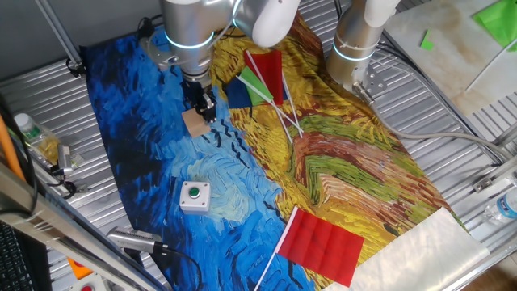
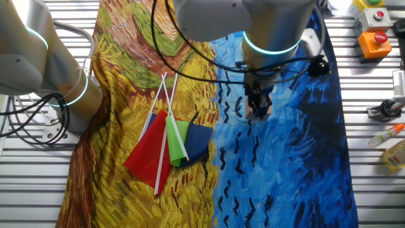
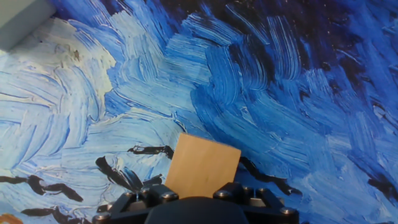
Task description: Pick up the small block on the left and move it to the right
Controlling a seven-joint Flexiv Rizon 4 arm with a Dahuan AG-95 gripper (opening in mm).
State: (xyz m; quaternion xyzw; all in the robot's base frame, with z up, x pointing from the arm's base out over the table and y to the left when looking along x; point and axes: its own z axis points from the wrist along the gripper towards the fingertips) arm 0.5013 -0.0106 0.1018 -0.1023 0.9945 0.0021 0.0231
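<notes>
1. The gripper [image 1: 203, 107] is seen lowered over the small block [image 1: 195, 123]. Whether its fingers are clenched on the block or merely set beside it cannot be told: in the hand view only the base of the fingers [image 3: 149, 194] is shown, with the block's near edge tucked between them.

2. The small block [image 3: 203, 165] is found on the blue part of the painted cloth [image 1: 145, 137], seemingly resting on it, close under the gripper tip. In the other fixed view it is mostly hidden behind the fingers, with only a tan sliver [image 2: 259, 113] showing.

3. Just beside the block, towards the yellow half of the cloth, a bundle of small flags [image 1: 262, 81] is laid, their sticks crossing. Further off on the blue side a white box with a green button [image 1: 195, 195] is placed, and a single red flag [image 1: 321, 245] lies near the cloth's edge.

4. It is judged that the grasp is at hand or just made, with the carry to the right not yet begun.

5. If the fingers are closed off-centre, the block could be twisted or squeezed out. The cloth could be dragged if the tips are pressed into it. A low carry towards the right could see the flags snagged.
</notes>
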